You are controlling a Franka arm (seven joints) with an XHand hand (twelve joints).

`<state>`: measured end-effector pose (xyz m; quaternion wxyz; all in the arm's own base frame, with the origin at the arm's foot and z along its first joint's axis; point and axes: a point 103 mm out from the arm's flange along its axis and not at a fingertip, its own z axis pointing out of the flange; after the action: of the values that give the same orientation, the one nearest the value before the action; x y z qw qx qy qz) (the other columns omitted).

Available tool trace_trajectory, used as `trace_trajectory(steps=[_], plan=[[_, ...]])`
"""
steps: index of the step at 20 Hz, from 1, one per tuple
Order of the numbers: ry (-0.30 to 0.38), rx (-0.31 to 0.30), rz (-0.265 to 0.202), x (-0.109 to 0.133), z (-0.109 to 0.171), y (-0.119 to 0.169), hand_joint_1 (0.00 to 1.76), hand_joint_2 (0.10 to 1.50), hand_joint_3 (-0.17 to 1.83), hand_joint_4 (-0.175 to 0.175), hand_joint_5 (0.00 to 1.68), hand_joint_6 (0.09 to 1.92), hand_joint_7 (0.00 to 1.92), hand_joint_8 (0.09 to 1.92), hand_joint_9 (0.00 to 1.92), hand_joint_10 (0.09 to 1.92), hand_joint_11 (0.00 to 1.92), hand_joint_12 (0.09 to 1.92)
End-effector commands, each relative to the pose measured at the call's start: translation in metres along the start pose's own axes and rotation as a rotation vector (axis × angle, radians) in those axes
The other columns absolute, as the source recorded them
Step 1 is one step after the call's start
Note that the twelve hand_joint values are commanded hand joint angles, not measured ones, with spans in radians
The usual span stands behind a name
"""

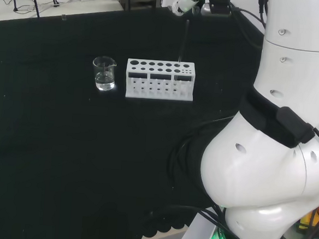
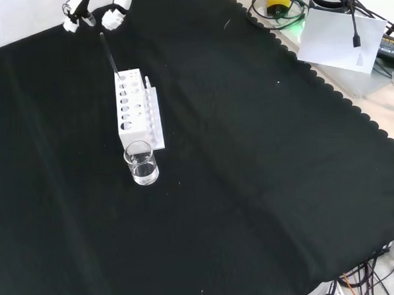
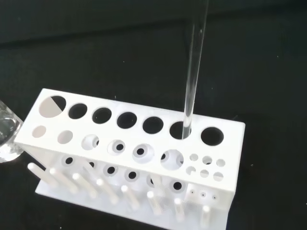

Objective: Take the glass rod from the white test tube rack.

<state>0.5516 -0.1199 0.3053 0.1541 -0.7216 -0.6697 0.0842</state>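
Black cloth covers the counter [image 2: 253,184]. At its far edge the hand's open fingers [image 2: 117,17] are near the thin clear glass rod [image 3: 194,72], whose tip is in a hole of the white plastic test tube rack [image 3: 129,143]. Lifting it clear is left, I judge.

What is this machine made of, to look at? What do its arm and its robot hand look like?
The arm is built of big, rounded, glossy white links with small round screw caps, and a black band wraps one joint. Dark cables loop beside its base, where a green light glows. The robot hand is black and white, with white fingertips.
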Motion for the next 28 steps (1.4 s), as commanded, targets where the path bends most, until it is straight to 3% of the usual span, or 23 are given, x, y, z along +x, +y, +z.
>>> trace_trajectory(steps=[1, 10, 17, 19, 23, 28], plan=[[-0.007, 0.022, 0.006, -0.003, 0.014, 0.002, 0.54, 1.01, 0.53, -0.175, 0.35, 0.09, 0.59, 0.88, 0.87, 0.8, 0.54, 1.32], [-0.001, 0.026, 0.007, -0.006, 0.026, 0.009, 0.55, 1.02, 0.53, -0.175, 0.39, 0.09, 0.71, 0.88, 1.04, 0.84, 0.69, 1.3], [-0.004, 0.043, 0.002, -0.006, 0.047, 0.023, 0.61, 1.01, 0.53, -0.175, 0.46, 0.12, 0.85, 0.88, 1.23, 0.95, 0.94, 1.25], [-0.003, 0.037, -0.002, -0.005, 0.05, 0.026, 0.66, 1.0, 0.53, -0.175, 0.48, 0.23, 0.88, 0.88, 1.29, 0.95, 1.03, 1.22], [-0.014, 0.026, -0.009, -0.005, 0.05, 0.029, 0.78, 0.95, 0.58, -0.175, 0.41, 0.64, 0.93, 0.89, 1.43, 0.91, 1.23, 1.15], [-0.032, 0.017, 0.006, -0.01, 0.041, 0.026, 0.82, 0.92, 0.63, -0.175, 0.38, 0.76, 0.92, 0.9, 1.43, 0.88, 1.3, 1.14]])
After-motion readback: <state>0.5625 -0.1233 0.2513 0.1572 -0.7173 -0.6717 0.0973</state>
